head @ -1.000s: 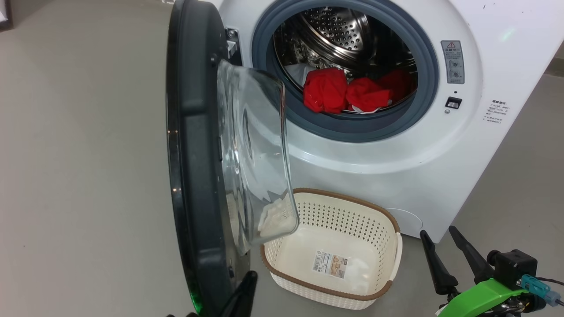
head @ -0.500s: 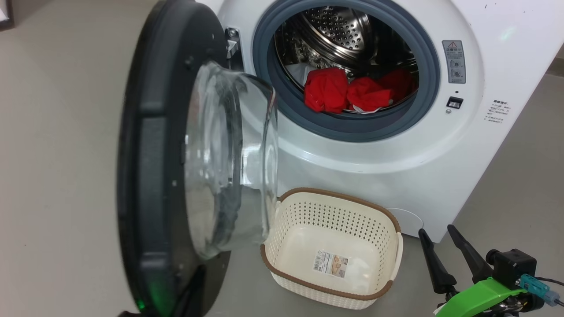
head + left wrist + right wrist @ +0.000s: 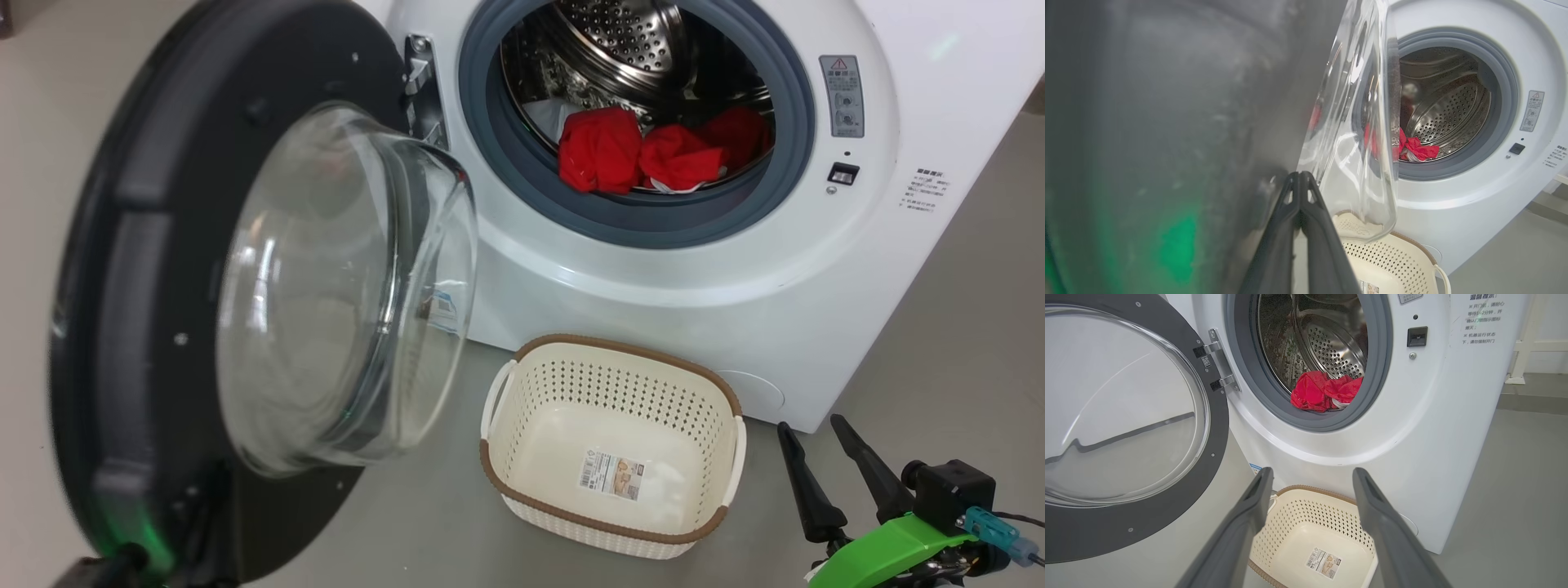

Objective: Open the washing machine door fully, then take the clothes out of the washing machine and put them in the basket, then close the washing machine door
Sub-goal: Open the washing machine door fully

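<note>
The washing machine door (image 3: 122, 269) stands swung wide to the left, its glass bowl (image 3: 343, 286) bulging toward me. Red clothes (image 3: 645, 151) lie in the steel drum of the white washing machine (image 3: 653, 278). On the floor in front sits the cream basket (image 3: 727, 400), holding nothing. My left gripper (image 3: 1300, 176) is shut with nothing in it, its tips against the dark inner face of the door (image 3: 1167, 122) beside the glass (image 3: 1359, 143). My right gripper (image 3: 810, 425) hangs open to the right of the basket; in the right wrist view its fingers (image 3: 1241, 526) frame the basket (image 3: 1306, 490).
Grey floor spreads left of the door and right of the machine. The door's hinge (image 3: 420, 73) sits at the opening's left edge. A white rail (image 3: 1521, 355) stands by the wall behind the machine on the right.
The door has swung further open to the left, now showing its inner face and glass bowl. The head camera has shifted slightly. The right gripper stays put.
</note>
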Available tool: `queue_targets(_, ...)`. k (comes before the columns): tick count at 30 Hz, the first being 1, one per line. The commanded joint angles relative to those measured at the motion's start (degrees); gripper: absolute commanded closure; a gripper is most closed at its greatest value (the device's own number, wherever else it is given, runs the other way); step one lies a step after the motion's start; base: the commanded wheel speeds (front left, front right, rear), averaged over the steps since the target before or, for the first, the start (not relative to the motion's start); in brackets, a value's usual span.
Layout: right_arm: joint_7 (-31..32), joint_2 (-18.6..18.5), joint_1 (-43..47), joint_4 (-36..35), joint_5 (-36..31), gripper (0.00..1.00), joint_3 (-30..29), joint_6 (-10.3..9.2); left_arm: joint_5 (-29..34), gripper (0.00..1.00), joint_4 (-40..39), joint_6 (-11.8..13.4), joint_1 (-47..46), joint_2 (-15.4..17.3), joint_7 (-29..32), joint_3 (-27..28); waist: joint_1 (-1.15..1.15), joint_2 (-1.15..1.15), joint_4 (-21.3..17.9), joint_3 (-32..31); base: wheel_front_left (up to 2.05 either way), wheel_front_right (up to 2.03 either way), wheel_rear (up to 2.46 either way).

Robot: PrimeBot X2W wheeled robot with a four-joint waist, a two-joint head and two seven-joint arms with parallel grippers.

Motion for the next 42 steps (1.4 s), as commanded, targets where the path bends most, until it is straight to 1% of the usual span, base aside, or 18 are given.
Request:
queue_targets(1, -0.7, -0.9, -2.1, -1.5, -0.6, 0.0, 1.2, 0.29, -0.5, 1.0, -0.8, 1.0, -3.3, 2.0, -0.7, 4.3, 0.0, 0.0, -0.3, 0.4, 0.0, 0.0, 0.0)
queue_targets(6, -0.7, -1.0, -2.7, -1.6, -0.8, 0.0, 1.4, 0.29, -0.3, 1.0, 1.1, 1.0, -5.5, 3.2, -0.7, 10.0, 0.0, 0.0, -0.9, 1.6, 0.0, 0.0, 0.0)
queue_targets(11, -0.7, -1.2, -3.2, -1.7, -1.0, 0.0, 1.5, 0.29, 0.7, 1.0, 3.6, 0.2, -8.1, 4.5, -0.7, 15.2, 0.0, 0.0, -1.5, 2.8, 0.0, 0.0, 0.0)
queue_targets(16, -0.7, -1.4, -3.9, -1.6, -1.2, 0.0, 1.6, 0.29, 2.6, 1.0, 7.8, -1.5, -11.6, 5.9, -0.7, 20.3, 0.0, 0.0, -2.1, 3.8, 0.0, 0.0, 0.0)
queue_targets(23, -0.7, -1.7, -4.4, -1.7, -1.3, 0.0, 1.6, 0.29, 4.9, 1.0, 13.5, -3.9, -16.3, 7.4, -0.7, 25.4, 0.0, 0.0, -2.7, 4.8, 0.0, 0.0, 0.0)
queue_targets(31, -0.7, -1.8, -5.0, -1.8, -1.7, 0.0, 1.6, 0.29, 8.3, 1.0, 18.3, -5.8, -20.1, 7.8, -0.7, 29.6, 0.0, 0.0, -3.3, 5.5, 0.0, 0.0, 0.0)
queue_targets(42, -0.7, -1.5, -4.9, -1.9, -1.9, 0.0, 1.3, 0.29, 11.0, 1.0, 20.7, -6.9, -21.5, 7.1, -0.7, 31.7, 0.0, 0.0, -3.5, 5.2, 0.0, 0.0, 0.0)
